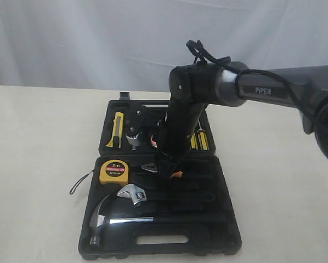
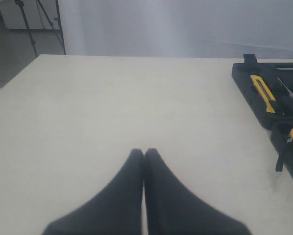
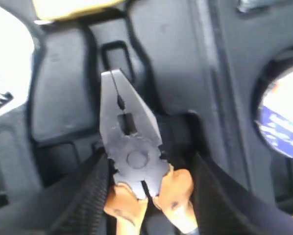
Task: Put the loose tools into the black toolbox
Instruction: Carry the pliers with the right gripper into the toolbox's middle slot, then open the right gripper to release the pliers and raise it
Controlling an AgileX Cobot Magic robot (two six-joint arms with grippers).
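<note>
An open black toolbox of moulded matte plastic lies on a pale table, its two hinged halves full of tool-shaped recesses, with a slot-shaped handle hole at the near edge. The right gripper reaches over the near half, its ribbed black fingers closed on the smooth orange grips of the orange-handled pliers. The pliers' head is dull grey steel, tapered, with a round pivot. Their long axis runs across the case, nose pointing towards the yellow tape measure just to the left; whether they touch the plastic cannot be told. The dark arm hides much of the far half. Around them are a bright steel wrench, a claw hammer, a yellow-black utility knife, yellow screwdrivers and a black tape roll with a white and blue label. The left gripper hovers over bare table, well apart from the case, its smooth black fingers pressed together, holding nothing
</note>
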